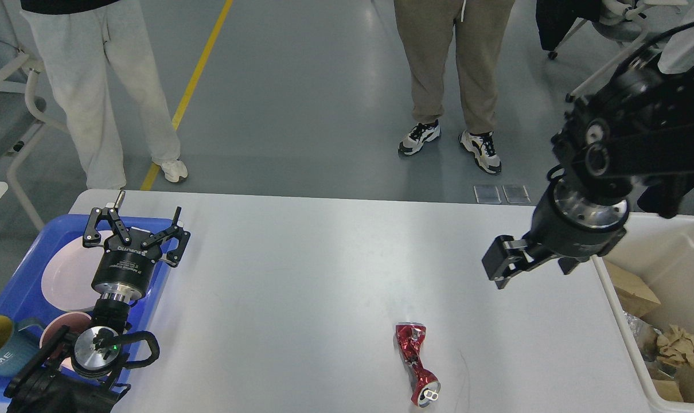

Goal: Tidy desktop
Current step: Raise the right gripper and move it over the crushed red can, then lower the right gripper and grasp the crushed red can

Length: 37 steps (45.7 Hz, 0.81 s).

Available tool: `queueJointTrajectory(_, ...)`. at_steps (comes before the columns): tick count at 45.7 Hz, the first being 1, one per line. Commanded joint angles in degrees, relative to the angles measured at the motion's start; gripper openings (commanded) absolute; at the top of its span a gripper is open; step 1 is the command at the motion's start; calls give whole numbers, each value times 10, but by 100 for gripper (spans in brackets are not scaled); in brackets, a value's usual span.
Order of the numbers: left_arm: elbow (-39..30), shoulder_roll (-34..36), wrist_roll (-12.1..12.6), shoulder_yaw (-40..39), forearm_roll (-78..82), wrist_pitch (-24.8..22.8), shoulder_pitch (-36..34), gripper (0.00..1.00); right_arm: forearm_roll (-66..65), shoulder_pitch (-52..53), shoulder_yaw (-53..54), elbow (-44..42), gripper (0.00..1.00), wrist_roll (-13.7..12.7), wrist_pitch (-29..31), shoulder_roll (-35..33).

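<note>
The white desktop (301,275) fills the middle of the head view. A crushed red can (417,364) lies on it near the front, right of centre. My left gripper (136,227) is open with nothing between its fingers, standing over the right edge of the blue tray (26,269). My right gripper (499,267) hangs above the desktop's right part, behind and to the right of the can and well apart from it. It is seen side-on as a dark block, but its two fingers can be told apart.
The blue tray holds a white plate (66,272), a pink bowl (54,332) and a blue mug (0,344). A white bin (616,298) with crumpled paper and cardboard stands off the right edge. Two people stand beyond the far edge, with chairs at both sides.
</note>
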Motion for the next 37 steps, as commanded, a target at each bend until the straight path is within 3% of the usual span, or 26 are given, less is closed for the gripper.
queueJointTrajectory(1, 0, 0, 0, 1, 0, 0, 0, 96, 20, -133, 49, -53, 94, -3, -123, 36)
queueJointTrajectory(6, 0, 0, 0, 1, 0, -1, 0, 96, 27, -211, 62, -101, 95, -4, -179, 84)
queueJointTrajectory(20, 0, 0, 0, 1, 0, -1, 0, 96, 25, -376, 89, -227, 95, -4, -206, 155)
queueJointTrajectory(32, 0, 0, 0, 0, 0, -1, 0, 96, 19, -429, 84, -236, 93, -5, -240, 160)
queueJointTrajectory(37, 0, 0, 0, 1, 0, -1, 0, 96, 16, -459, 83, -247, 92, -18, -275, 165)
